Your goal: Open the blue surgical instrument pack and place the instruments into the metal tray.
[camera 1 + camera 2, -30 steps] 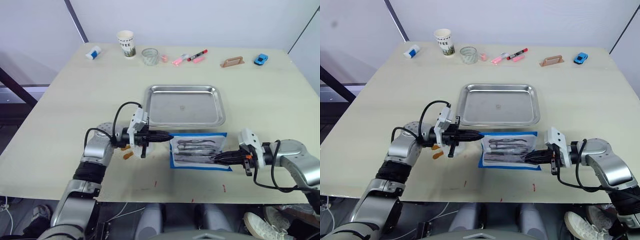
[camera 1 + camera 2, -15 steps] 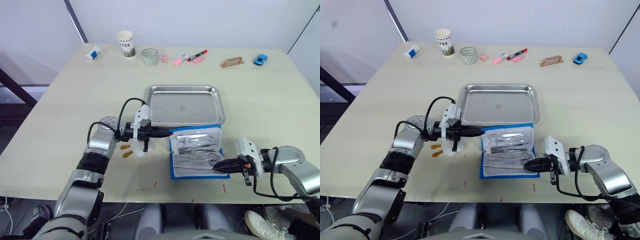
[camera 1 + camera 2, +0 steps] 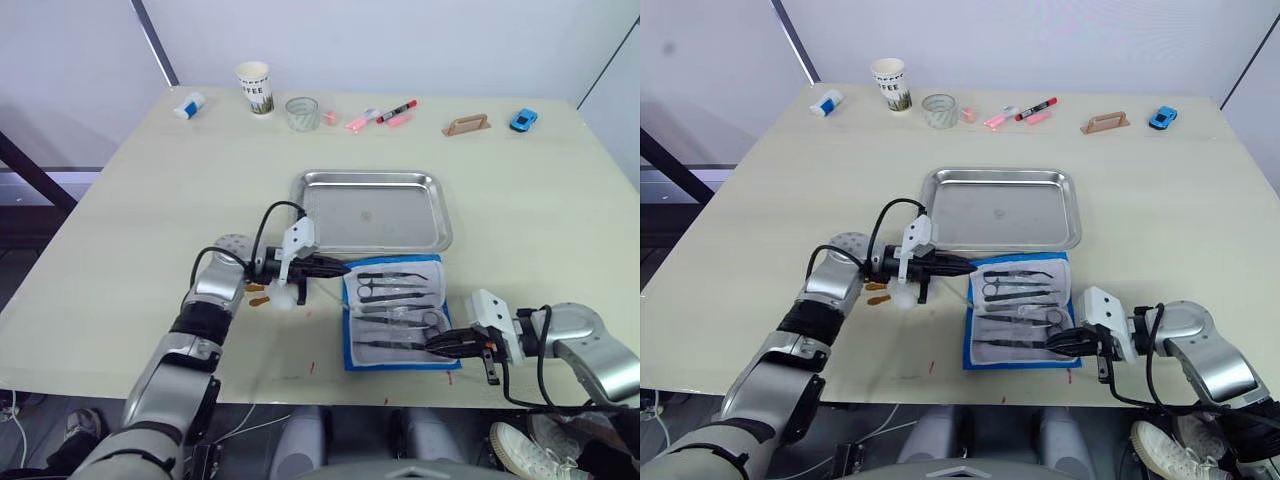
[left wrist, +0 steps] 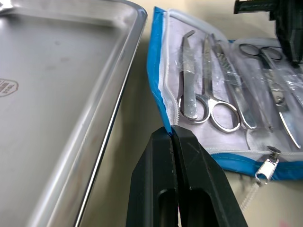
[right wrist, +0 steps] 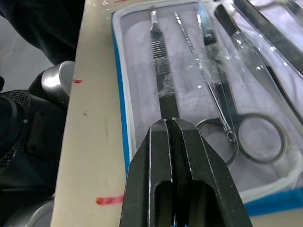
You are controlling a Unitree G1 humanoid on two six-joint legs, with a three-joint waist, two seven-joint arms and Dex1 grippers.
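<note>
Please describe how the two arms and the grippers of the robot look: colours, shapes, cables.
Both arms are silver-grey metal with rounded joints and darker black segments. Each wrist carries a white block, and black cables loop from it back to the arm. The left gripper and the right gripper each have two slim black fingers that taper toward the tips. A small orange part shows near the right wrist.

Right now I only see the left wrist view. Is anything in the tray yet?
Observer: No, the metal tray is bare. All the instruments lie in the open blue surgical instrument pack.
Operator: Where's the other gripper?
Observer: The right gripper is at the pack's near right corner, shut, with its tips over a tool's end.
Operator: What's behind the tray?
Observer: A paper cup, a glass, markers and a small blue car along the table's far edge.
</note>
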